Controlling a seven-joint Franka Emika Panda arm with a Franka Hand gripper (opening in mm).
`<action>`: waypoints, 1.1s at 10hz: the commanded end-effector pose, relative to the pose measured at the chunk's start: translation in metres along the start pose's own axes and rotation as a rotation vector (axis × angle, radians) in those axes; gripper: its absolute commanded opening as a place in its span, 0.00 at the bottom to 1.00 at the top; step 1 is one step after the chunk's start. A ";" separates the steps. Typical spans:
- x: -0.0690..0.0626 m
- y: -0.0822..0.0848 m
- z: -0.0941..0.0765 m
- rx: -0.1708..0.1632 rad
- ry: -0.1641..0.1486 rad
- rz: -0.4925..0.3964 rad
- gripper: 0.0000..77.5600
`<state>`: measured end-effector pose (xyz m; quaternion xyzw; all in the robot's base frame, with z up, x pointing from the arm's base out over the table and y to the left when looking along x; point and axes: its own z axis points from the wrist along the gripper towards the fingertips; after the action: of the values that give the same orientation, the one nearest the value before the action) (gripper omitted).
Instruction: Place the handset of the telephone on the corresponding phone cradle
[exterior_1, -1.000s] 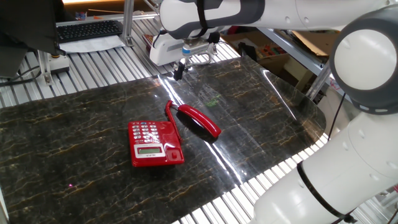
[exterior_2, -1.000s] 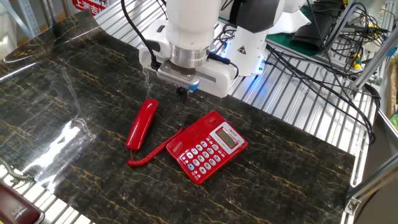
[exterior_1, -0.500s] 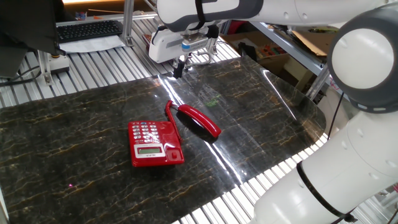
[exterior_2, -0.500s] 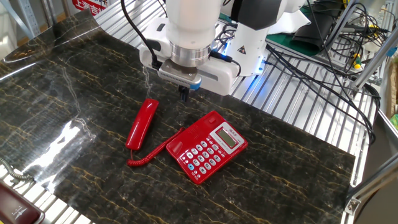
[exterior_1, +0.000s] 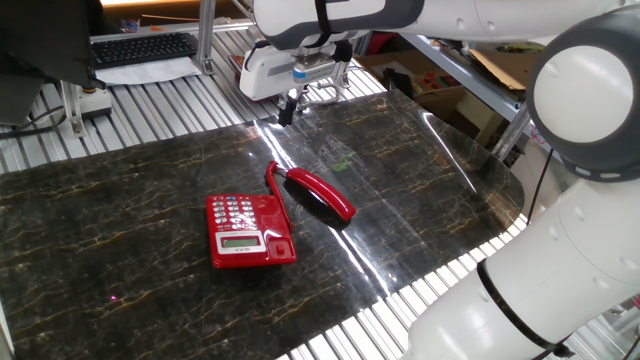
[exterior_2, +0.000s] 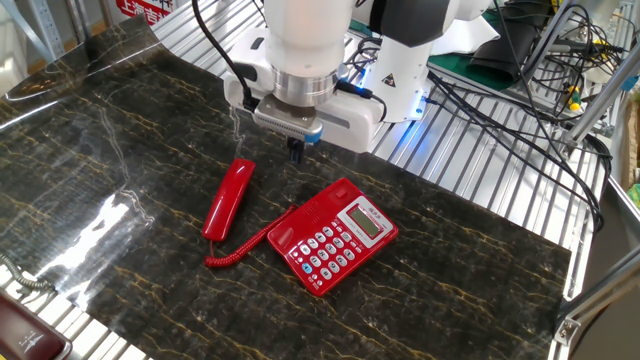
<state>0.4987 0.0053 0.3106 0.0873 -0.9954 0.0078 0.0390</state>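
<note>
Below the gripper (exterior_2: 295, 152), on the dark marble-patterned table (exterior_2: 120, 140), lie one handset (exterior_2: 228, 198) and one telephone (exterior_2: 333, 235), both glossy bright red plastic. One coiled red cord (exterior_2: 240, 250) joins them. The gripper's dark fingers hang together with no visible gap, clenched on nothing and touching nothing, well above the tabletop.

The handset is a long, rounded bar lying flat, below the jaws and off to one side, apart from the base and not on it. The telephone is a squarish wedge, lower than the jaws and to the other side, with rows of pale keypad buttons (exterior_2: 325, 253) and one small greenish-grey display (exterior_2: 362, 222). The phone cradle (exterior_1: 278, 220), the long button-free strip along one edge of the base, lies bare.

One sheet of clear glossy film (exterior_1: 350, 170) covers part of the table and catches the light. One black keyboard (exterior_1: 143, 47) sits far beyond the jaws on the ribbed metal bench (exterior_1: 170, 95).
</note>
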 end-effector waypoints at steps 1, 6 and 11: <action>-0.001 0.000 -0.001 -0.007 0.007 0.003 0.00; -0.001 0.000 -0.001 -0.003 0.004 0.020 0.00; -0.001 -0.001 0.007 0.072 0.018 0.087 0.00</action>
<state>0.4990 0.0051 0.3092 0.0584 -0.9970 0.0240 0.0439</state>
